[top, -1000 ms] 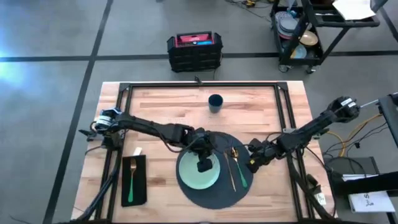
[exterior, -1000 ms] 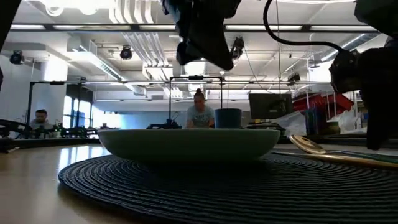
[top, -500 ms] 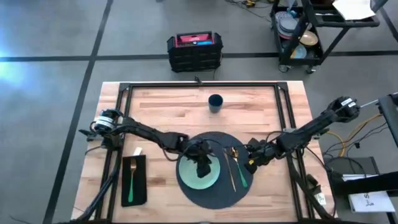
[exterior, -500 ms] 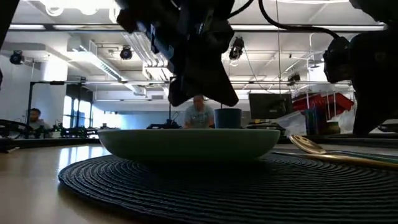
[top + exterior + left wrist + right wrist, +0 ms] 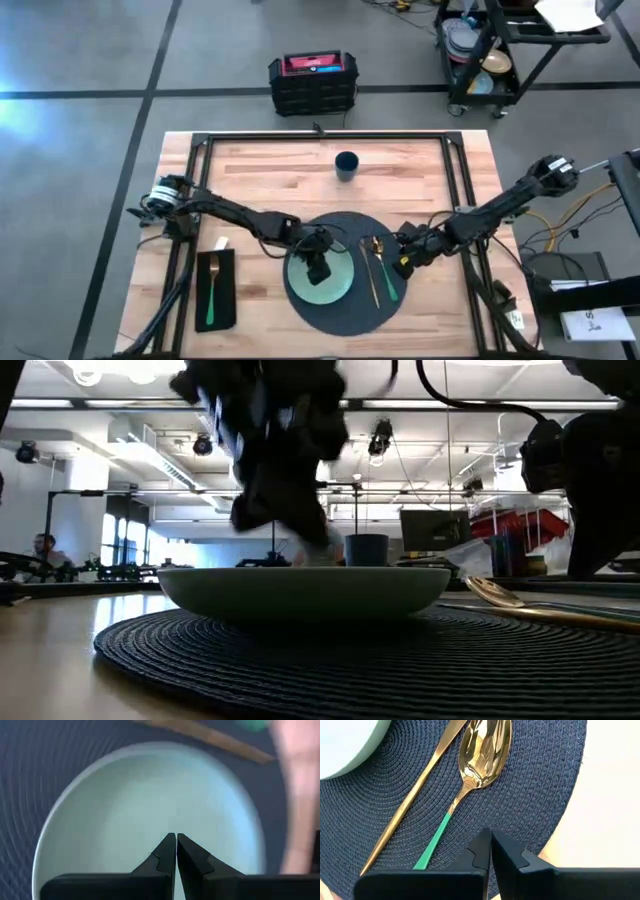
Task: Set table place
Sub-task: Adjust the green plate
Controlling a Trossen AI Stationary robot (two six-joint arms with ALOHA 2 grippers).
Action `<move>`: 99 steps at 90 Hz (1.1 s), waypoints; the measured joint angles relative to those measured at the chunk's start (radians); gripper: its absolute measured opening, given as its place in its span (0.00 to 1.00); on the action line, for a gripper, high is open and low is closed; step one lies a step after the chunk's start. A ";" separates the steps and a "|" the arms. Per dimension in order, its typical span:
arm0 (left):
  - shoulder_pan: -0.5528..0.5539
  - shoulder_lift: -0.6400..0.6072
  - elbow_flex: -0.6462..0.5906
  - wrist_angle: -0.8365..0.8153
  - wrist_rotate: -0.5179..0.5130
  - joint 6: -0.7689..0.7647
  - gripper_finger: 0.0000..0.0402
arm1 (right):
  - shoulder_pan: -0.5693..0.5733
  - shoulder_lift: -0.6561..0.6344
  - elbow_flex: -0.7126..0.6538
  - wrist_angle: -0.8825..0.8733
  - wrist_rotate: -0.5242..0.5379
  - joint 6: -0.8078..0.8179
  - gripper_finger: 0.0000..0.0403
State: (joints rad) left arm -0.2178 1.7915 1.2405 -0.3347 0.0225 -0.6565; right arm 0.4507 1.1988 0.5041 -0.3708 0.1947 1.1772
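We find the left gripper [image 5: 320, 268] hovering over the pale green plate [image 5: 330, 285], which sits left of centre on the dark round placemat [image 5: 350, 312] on the wood table [image 5: 270, 175]. In its wrist view the fingers are pressed together with nothing between them, tips over the plate's bare middle.

The right gripper [image 5: 406, 262] waits at the placemat's right edge, just beside the gold spoon [image 5: 482, 755] with its green handle; its fingers are also closed and empty. A second long gold piece [image 5: 415, 795], probably a knife, lies alongside the spoon between it and the plate.

Left of the placemat, the black napkin [image 5: 228, 290] carries a gold fork [image 5: 213, 285] with a green handle. The small dark blue cup [image 5: 346, 165] stands well apart, toward the table's far side.

Our judgement: plate, spoon and knife look placed, with the cup and napkin remaining. For the next reach we would lift the left gripper clear of the plate rim before travelling sideways, spread the fingers only above the target, and grip the napkin by an edge so the fork does not slide off.
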 joint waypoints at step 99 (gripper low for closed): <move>-0.126 -0.108 -0.178 -0.274 -0.012 -0.296 0.00 | 0.000 0.000 -0.001 -0.047 0.008 -0.019 0.00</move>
State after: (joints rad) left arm -0.3437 1.6836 1.0626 -0.6090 0.0109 -0.9524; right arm 0.4507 1.1984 0.5034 -0.4175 0.2024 1.1581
